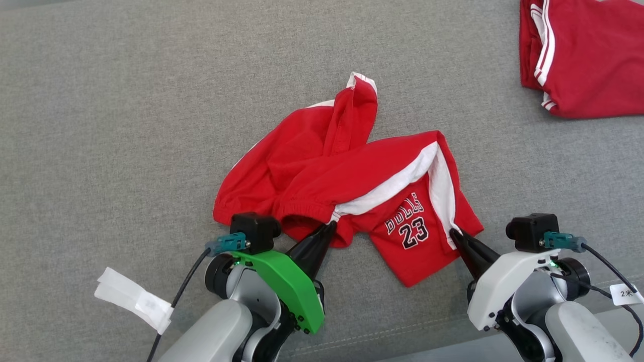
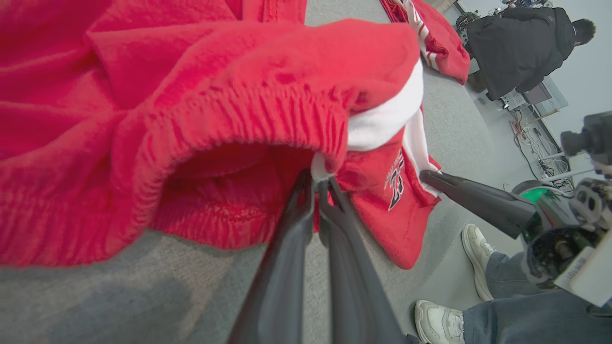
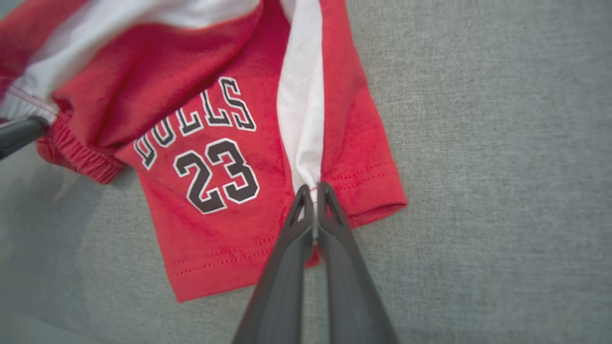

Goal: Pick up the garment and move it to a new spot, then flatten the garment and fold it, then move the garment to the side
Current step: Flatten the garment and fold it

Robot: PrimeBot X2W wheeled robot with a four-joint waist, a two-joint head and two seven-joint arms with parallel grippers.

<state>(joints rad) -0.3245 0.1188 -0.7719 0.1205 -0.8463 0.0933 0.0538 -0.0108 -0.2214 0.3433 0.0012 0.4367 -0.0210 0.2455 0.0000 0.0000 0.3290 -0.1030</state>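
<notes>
Bare grey cloth surface lies open left of the left gripper and right of the right gripper, room for an arm on either side. Ahead of both the crumpled red garment heaps up, its printed leg filling the gap between them. Well ahead and to the right of the right gripper, a second red garment takes the far corner. Behind and left of the left gripper sits a white tape tag. Beyond the right gripper, off the surface's edge, a person's shoes stand near.
</notes>
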